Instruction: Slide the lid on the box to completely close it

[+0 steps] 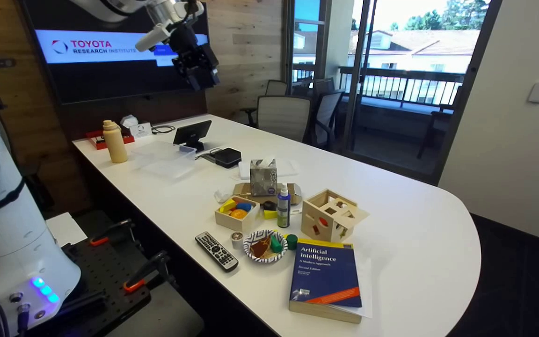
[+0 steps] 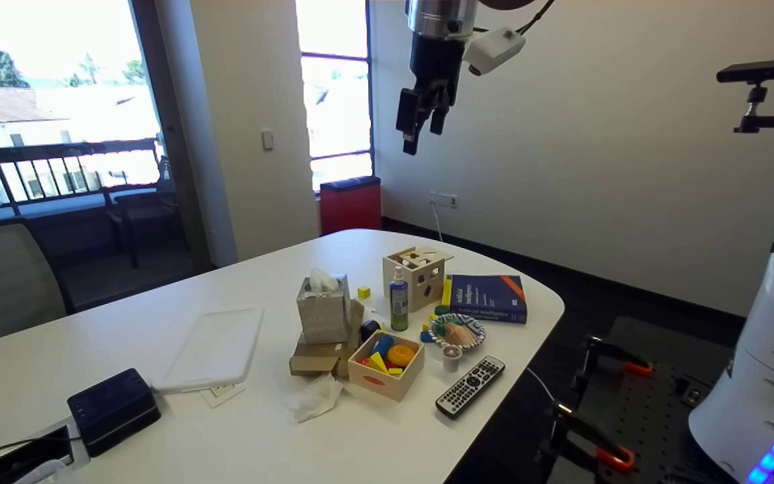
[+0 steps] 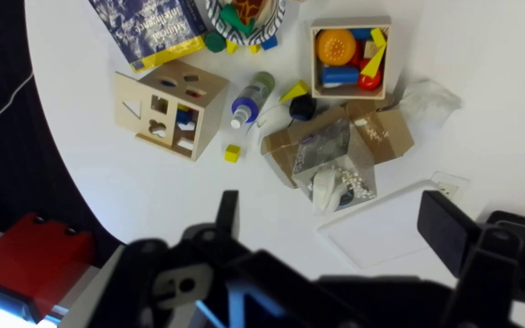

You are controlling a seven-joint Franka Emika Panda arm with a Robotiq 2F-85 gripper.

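My gripper (image 3: 331,196) hangs high, and a wooden box (image 3: 210,120) sits partly covered

My two fingers (image 3: 229,209) are released and wide apart, well above a white table (image 1: 419,248). The box stands upright on that table, just beside a thick blue book (image 1: 325,276). Its lid (image 3: 146,109), a thin tan panel with shape cut-outs, lies partway across the top: one edge juts past the box's wall, and at the opposite side a gap shows yellow and blue pieces (image 3: 183,117) inside. A blue and green spray bottle (image 3: 255,94) stands near the box, and a small yellow cube (image 3: 232,154) lies near both. Farther from the box, a wooden tray (image 2: 377,381) holds colored toys (image 3: 335,47), near a gray tissue box (image 2: 323,312).
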